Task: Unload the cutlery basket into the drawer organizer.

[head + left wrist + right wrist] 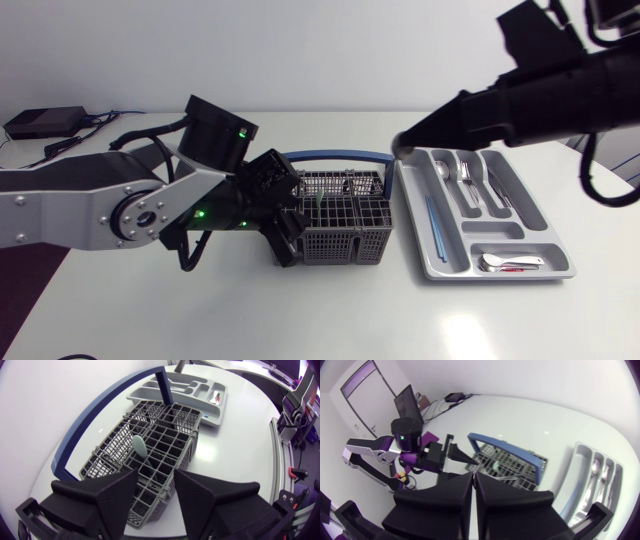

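The grey wire cutlery basket with its blue handle stands mid-table. A pale green utensil stands in one of its cells. My left gripper is at the basket's left end, open, its fingers spread over the nearest cells and holding nothing. The grey drawer organizer lies to the basket's right with spoons and forks, a blue stick and a small spoon. My right gripper hovers over the organizer's far-left corner, shut on a thin metal piece.
A black box with cables sits at the table's far left back. My left arm stretches across the left half of the table. The organizer lies just beyond the basket's right end.
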